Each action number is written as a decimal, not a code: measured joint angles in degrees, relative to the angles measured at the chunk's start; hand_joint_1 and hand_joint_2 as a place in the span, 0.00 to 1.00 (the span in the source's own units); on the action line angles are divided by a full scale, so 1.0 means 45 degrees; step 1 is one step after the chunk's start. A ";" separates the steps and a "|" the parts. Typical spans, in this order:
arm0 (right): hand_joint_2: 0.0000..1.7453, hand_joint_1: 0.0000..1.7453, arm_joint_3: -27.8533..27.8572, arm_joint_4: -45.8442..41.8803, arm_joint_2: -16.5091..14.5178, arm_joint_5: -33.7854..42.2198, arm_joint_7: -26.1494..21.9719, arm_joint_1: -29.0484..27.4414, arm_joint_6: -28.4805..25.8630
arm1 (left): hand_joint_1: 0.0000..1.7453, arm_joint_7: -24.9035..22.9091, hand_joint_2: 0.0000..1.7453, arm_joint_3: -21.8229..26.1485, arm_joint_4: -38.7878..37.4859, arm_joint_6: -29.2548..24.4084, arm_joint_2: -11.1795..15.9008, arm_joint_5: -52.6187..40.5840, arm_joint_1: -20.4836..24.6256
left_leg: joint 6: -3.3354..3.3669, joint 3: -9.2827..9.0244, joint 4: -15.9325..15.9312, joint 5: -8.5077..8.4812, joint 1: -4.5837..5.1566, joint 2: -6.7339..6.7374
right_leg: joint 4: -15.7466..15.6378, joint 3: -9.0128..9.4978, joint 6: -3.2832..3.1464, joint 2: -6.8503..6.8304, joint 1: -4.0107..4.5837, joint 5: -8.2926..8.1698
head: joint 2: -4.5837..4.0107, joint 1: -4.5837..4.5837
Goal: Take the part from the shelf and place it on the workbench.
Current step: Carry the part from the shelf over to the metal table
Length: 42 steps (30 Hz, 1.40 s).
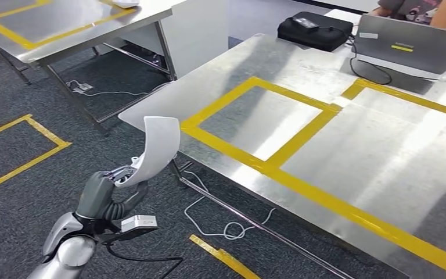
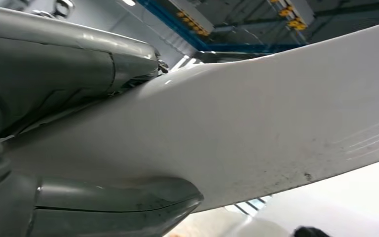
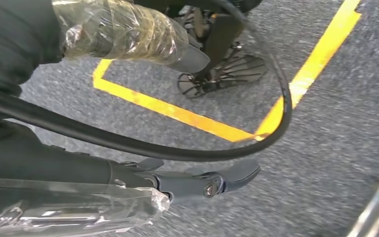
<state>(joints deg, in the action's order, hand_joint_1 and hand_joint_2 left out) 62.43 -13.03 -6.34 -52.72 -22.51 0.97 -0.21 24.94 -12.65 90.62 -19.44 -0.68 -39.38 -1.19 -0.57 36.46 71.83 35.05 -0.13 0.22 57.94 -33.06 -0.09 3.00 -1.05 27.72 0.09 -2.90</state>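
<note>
My left hand [image 1: 107,189] grips a white curved part [image 1: 157,148] by its lower end and holds it upright in the air. The part stands just off the near left corner of the steel workbench [image 1: 348,151], above the carpet. Up close, the part [image 2: 256,128] is a broad white shell clamped between the thumb and fingers of my left hand [image 2: 54,64]. My right hand [image 3: 79,168] hangs over the floor, its plastic-wrapped fingers [image 3: 212,185] spread with nothing in them.
Yellow tape marks rectangles on the workbench top. A black bag [image 1: 313,29], a laptop [image 1: 412,43] and a person [image 1: 424,9] are at its far end. A second steel table [image 1: 64,23] stands at upper left. A white cable [image 1: 220,226] lies on the carpet under the bench edge.
</note>
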 joint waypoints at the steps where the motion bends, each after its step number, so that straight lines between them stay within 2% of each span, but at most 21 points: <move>1: 1.00 0.00 0.0001 0.0000 0.0000 -0.0033 0.0000 -0.0006 0.0004 | 1.00 -0.0055 1.00 0.0007 -0.0054 -0.0006 0.0000 -0.0067 0.0062 | 0.0051 -0.0365 -0.0789 -0.0520 -0.0012 -0.0155 | 0.0000 0.0003 0.0029 0.0163 -0.0004 -0.0021 | 0.0000 -0.0002; 3: 1.00 0.00 0.0006 0.0000 0.0000 -0.0090 -0.0005 0.0023 0.0017 | 1.00 -0.0183 1.00 0.0028 -0.0170 -0.0029 0.0002 -0.0217 0.0228 | 0.0154 -0.1084 -0.2417 -0.1246 -0.0048 -0.0688 | 0.0023 -0.0048 0.0127 0.0470 0.0016 -0.0076 | 0.0000 0.0006; 4: 1.00 0.00 0.0007 0.0000 0.0000 -0.0109 -0.0010 0.0045 0.0023 | 1.00 -0.0234 1.00 0.0034 -0.0226 -0.0044 0.0001 -0.0281 0.0304 | 0.0184 -0.1265 -0.2884 -0.1347 -0.0062 -0.0880 | 0.0035 -0.0122 0.0199 0.0600 0.0017 -0.0120 | 0.0000 0.0006; 7: 1.00 0.00 0.0012 0.0000 0.0002 -0.0142 -0.0024 0.0003 0.0029 | 1.00 -0.0300 1.00 0.0038 -0.0379 -0.0068 -0.0016 -0.0373 0.0424 | 0.0292 -0.1284 -0.3161 -0.1334 -0.0067 -0.0736 | -0.0013 -0.0370 0.0473 0.0912 -0.0029 -0.0283 | 0.0000 0.0005; 9: 1.00 0.00 0.0019 0.0000 0.0010 -0.0155 -0.0025 -0.0053 0.0028 | 1.00 -0.0324 1.00 0.0048 -0.0446 -0.0091 -0.0044 -0.0403 0.0494 | 0.0453 -0.1266 -0.3250 -0.1444 -0.0087 -0.0447 | 0.0260 -0.0600 0.0587 0.0441 0.0000 -0.0060 | 0.0000 0.0050; 11: 1.00 0.00 0.0022 0.0001 0.0015 -0.0168 -0.0028 -0.0021 0.0034 | 1.00 -0.0346 1.00 0.0068 -0.0495 -0.0119 -0.0068 -0.0415 0.0542 | 0.0564 -0.1210 -0.3296 -0.1508 -0.0061 -0.0109 | 0.1553 -0.1197 0.0642 -0.0335 0.0043 0.0738 | 0.0000 0.0127; 13: 1.00 0.00 0.0019 0.0004 0.0015 -0.0189 -0.0030 0.0020 0.0044 | 1.00 -0.0377 1.00 0.0080 -0.0555 -0.0131 -0.0081 -0.0435 0.0545 | 0.0612 -0.1131 -0.3292 -0.1535 0.0011 0.0253 | 0.3220 -0.1892 0.0682 -0.0578 0.0041 0.1504 | 0.0000 0.0158; 14: 1.00 0.00 0.0019 0.0004 0.0015 -0.0211 -0.0030 0.0013 0.0050 | 1.00 -0.0417 1.00 0.0081 -0.0601 -0.0134 -0.0086 -0.0466 0.0555 | 0.0626 -0.1104 -0.3289 -0.1545 0.0044 0.0425 | 0.3619 -0.2003 0.0684 -0.0595 0.0042 0.1605 | 0.0000 0.0157; 16: 1.00 0.00 0.0024 0.0001 0.0016 -0.0271 -0.0030 -0.0020 0.0066 | 1.00 -0.0570 1.00 0.0085 -0.0736 -0.0157 -0.0097 -0.0595 0.0640 | 0.0637 -0.1096 -0.3286 -0.1553 0.0101 0.0726 | 0.2823 -0.1390 0.0623 -0.0693 0.0075 0.1105 | 0.0000 0.0159; 19: 1.00 0.00 0.0028 -0.0001 0.0028 -0.0403 -0.0035 0.0046 0.0108 | 1.00 -0.0851 1.00 0.0112 -0.1017 -0.0231 -0.0101 -0.0858 0.0949 | 0.0572 -0.1111 -0.3244 -0.1538 0.0219 0.1084 | 0.0287 0.0122 0.0378 -0.1517 0.0256 0.0297 | 0.0000 0.0153; 21: 1.00 0.00 0.0029 -0.0001 0.0034 -0.0536 -0.0036 0.0110 0.0122 | 1.00 -0.1078 1.00 0.0142 -0.1287 -0.0273 -0.0104 -0.1075 0.1226 | 0.0474 -0.1097 -0.3215 -0.1552 0.0285 0.1337 | -0.0180 0.0329 0.0229 -0.1723 0.0352 0.0283 | 0.0000 0.0138; 23: 1.00 0.00 0.0029 0.0000 0.0032 -0.0722 -0.0022 0.0094 0.0068 | 1.00 -0.1317 1.00 0.0164 -0.1582 -0.0293 -0.0120 -0.1281 0.1533 | 0.0356 -0.1090 -0.3175 -0.1506 0.0265 0.1432 | -0.0206 0.0274 0.0088 -0.1426 0.0312 0.0173 | 0.0000 0.0134; 24: 1.00 0.00 0.0029 0.0000 0.0029 -0.0833 -0.0006 0.0085 0.0032 | 1.00 -0.1429 1.00 0.0180 -0.1725 -0.0310 -0.0126 -0.1370 0.1684 | 0.0273 -0.1026 -0.2992 -0.1333 0.0233 0.1208 | -0.0233 0.0250 0.0010 -0.1284 0.0275 0.0108 | 0.0000 0.0119; 27: 1.00 0.00 0.0028 0.0000 0.0024 -0.1102 0.0033 0.0153 -0.0016 | 1.00 -0.1812 1.00 0.0306 -0.2211 -0.0366 -0.0123 -0.1641 0.2075 | 0.0046 -0.0224 -0.1015 -0.0152 0.0074 0.0224 | -0.0267 0.0152 -0.0153 -0.0811 0.0192 -0.0049 | 0.0000 0.0078; 29: 1.00 0.00 0.0028 0.0000 0.0024 -0.1232 0.0051 0.0178 -0.0023 | 1.00 -0.2110 1.00 0.0376 -0.2607 -0.0374 -0.0121 -0.1864 0.2271 | -0.0010 0.0330 0.0278 0.0285 0.0004 0.0078 | -0.0254 0.0085 -0.0158 -0.0450 0.0193 -0.0111 | 0.0000 0.0081; 30: 1.00 0.00 0.0028 0.0000 0.0024 -0.1293 0.0062 0.0168 -0.0024 | 1.00 -0.2236 1.00 0.0392 -0.2781 -0.0383 -0.0121 -0.1968 0.2365 | -0.0011 0.0353 0.0339 0.0148 -0.0013 0.0067 | -0.0241 0.0060 -0.0140 -0.0272 0.0193 -0.0136 | 0.0000 0.0081; 32: 1.00 0.00 0.0028 0.0002 0.0021 -0.1405 0.0080 0.0146 -0.0012 | 1.00 -0.2449 1.00 0.0410 -0.3067 -0.0423 -0.0119 -0.2189 0.2600 | 0.0035 -0.0194 -0.0831 -0.0724 -0.0041 -0.0089 | -0.0203 0.0037 -0.0095 0.0063 0.0190 -0.0172 | 0.0000 0.0077; 34: 1.00 0.00 0.0028 0.0007 0.0011 -0.1495 0.0086 0.0166 0.0005 | 1.00 -0.2627 1.00 0.0424 -0.3320 -0.0484 -0.0118 -0.2427 0.2898 | 0.0120 -0.0893 -0.2376 -0.1411 -0.0087 -0.0599 | -0.0151 -0.0033 -0.0009 0.0338 0.0194 -0.0213 | 0.0000 0.0087; 36: 1.00 0.00 0.0028 0.0010 0.0005 -0.1566 0.0085 0.0199 0.0022 | 1.00 -0.2838 1.00 0.0426 -0.3577 -0.0545 -0.0126 -0.2697 0.3165 | 0.0194 -0.1095 -0.3005 -0.1476 -0.0090 -0.0910 | -0.0115 -0.0220 0.0161 0.0556 0.0163 -0.0308 | 0.0000 0.0093; 38: 1.00 0.00 0.0028 0.0010 0.0007 -0.1652 0.0063 0.0174 0.0067 | 1.00 -0.3113 1.00 0.0417 -0.3818 -0.0590 -0.0158 -0.3044 0.3372 | 0.0243 -0.1057 -0.3164 -0.1513 -0.0068 -0.0795 | -0.0174 -0.0333 0.0272 0.0716 0.0120 -0.0411 | 0.0000 0.0095; 42: 1.00 0.00 0.0027 0.0010 0.0015 -0.1843 -0.0021 0.0130 0.0294 | 1.00 -0.3847 1.00 0.0409 -0.4562 -0.0619 -0.0208 -0.3889 0.4002 | 0.0216 -0.0995 -0.3337 -0.1671 -0.0076 -0.0744 | -0.0308 -0.0391 -0.0382 0.0716 0.0142 -0.0564 | 0.0000 0.0120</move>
<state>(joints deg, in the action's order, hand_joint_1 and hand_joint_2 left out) 62.55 -12.98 -6.27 -61.01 -22.60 1.55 1.11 7.63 -10.81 70.09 -22.22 -1.61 -56.88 16.82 0.40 31.99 56.81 27.53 -0.47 -3.13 56.56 -34.81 -1.81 6.22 -0.41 25.19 0.09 -2.36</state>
